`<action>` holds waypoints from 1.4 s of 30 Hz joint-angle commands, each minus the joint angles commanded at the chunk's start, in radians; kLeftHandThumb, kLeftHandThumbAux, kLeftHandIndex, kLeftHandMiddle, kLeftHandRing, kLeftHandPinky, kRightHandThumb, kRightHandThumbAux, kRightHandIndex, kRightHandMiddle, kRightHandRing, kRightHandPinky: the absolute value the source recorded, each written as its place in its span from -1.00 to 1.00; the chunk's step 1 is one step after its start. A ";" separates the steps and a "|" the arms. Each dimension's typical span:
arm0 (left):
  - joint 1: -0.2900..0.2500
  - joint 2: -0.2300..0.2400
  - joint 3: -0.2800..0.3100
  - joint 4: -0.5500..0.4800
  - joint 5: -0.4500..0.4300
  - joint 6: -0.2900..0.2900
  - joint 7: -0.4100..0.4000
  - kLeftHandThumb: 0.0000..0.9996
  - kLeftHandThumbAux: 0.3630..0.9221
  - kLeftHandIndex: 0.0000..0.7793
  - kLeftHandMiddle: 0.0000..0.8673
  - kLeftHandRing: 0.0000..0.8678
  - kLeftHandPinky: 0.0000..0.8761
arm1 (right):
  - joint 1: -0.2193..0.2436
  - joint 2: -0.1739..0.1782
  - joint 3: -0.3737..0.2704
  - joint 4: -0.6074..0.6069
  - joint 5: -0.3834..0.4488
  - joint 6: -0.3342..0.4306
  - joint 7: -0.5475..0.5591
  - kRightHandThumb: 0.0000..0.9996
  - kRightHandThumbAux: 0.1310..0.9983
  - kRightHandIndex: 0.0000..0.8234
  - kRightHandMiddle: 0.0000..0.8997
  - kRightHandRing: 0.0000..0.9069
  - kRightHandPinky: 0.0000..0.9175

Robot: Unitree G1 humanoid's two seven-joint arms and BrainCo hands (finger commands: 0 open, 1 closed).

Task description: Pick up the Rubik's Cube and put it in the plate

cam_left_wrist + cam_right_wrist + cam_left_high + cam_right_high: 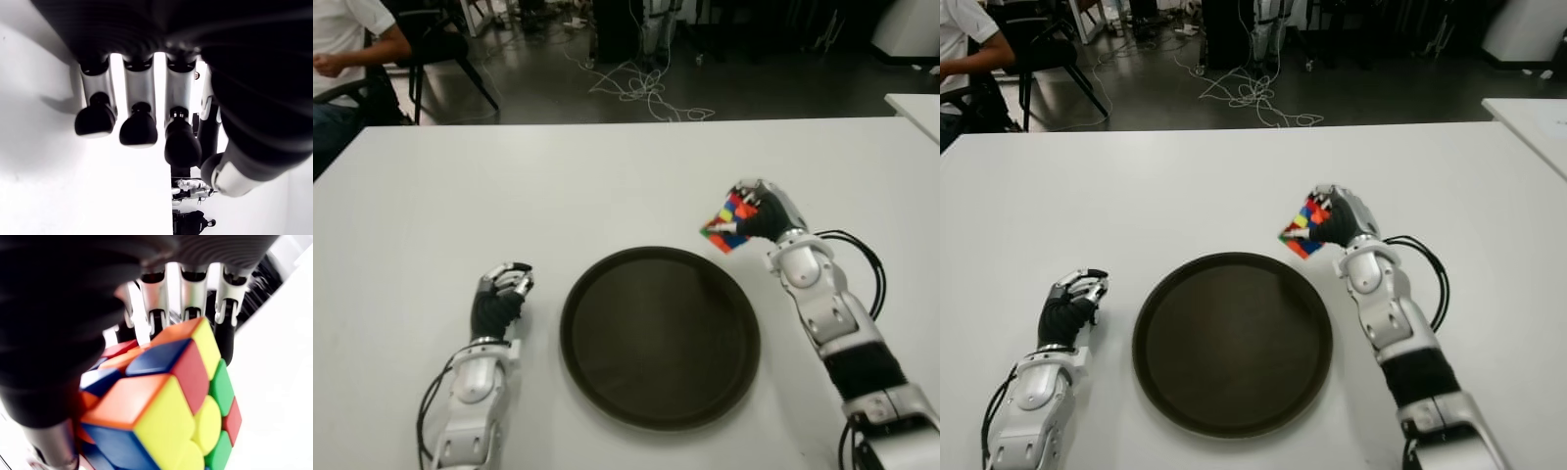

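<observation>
The Rubik's Cube [728, 223], multicoloured, is held tilted in my right hand [756, 213], whose fingers wrap around it [166, 401]. It hangs just beyond the far right rim of the dark round plate [660, 334], which lies in the middle of the white table. My left hand [501, 294] shows to the left of the plate with its fingers curled and nothing in them [142, 127].
The white table [558, 186] stretches wide beyond the plate. A second table corner [915, 106] shows at far right. A seated person [342, 49] and chairs are at far left behind the table; cables lie on the floor.
</observation>
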State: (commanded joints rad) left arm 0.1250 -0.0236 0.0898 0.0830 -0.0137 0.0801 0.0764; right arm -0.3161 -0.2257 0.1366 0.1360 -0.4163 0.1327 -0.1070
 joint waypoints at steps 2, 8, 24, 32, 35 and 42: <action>-0.002 0.002 0.000 0.004 0.003 -0.001 0.001 0.42 0.22 0.14 0.87 0.89 0.84 | 0.009 0.018 -0.009 -0.023 0.003 -0.006 -0.023 -0.70 0.59 0.47 0.73 0.78 0.75; -0.004 0.006 -0.001 0.009 0.009 -0.006 -0.001 0.42 0.23 0.14 0.87 0.88 0.84 | 0.042 0.093 -0.044 -0.111 0.027 -0.032 -0.102 -0.55 0.58 0.50 0.73 0.77 0.74; -0.006 -0.001 0.005 -0.008 0.012 0.032 0.013 0.42 0.22 0.14 0.88 0.90 0.86 | 0.150 0.208 -0.035 -0.223 0.041 -0.147 -0.189 -0.43 0.54 0.63 0.81 0.83 0.80; -0.007 0.004 0.008 -0.004 0.010 0.030 0.006 0.42 0.22 0.14 0.87 0.89 0.84 | 0.175 0.223 -0.016 -0.243 0.063 -0.163 -0.147 -0.43 0.50 0.61 0.83 0.84 0.81; -0.005 0.010 0.005 -0.003 0.014 0.023 0.001 0.42 0.22 0.14 0.86 0.88 0.84 | 0.180 0.226 -0.002 -0.240 0.090 -0.181 -0.111 -0.49 0.49 0.60 0.83 0.85 0.81; -0.003 0.013 0.003 -0.005 0.016 0.018 -0.003 0.42 0.22 0.14 0.86 0.88 0.84 | 0.184 0.219 0.017 -0.240 0.118 -0.168 -0.046 -0.51 0.52 0.58 0.83 0.85 0.81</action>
State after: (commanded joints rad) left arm 0.1220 -0.0103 0.0927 0.0783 0.0027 0.0977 0.0737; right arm -0.1324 -0.0065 0.1539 -0.1040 -0.2982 -0.0357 -0.1531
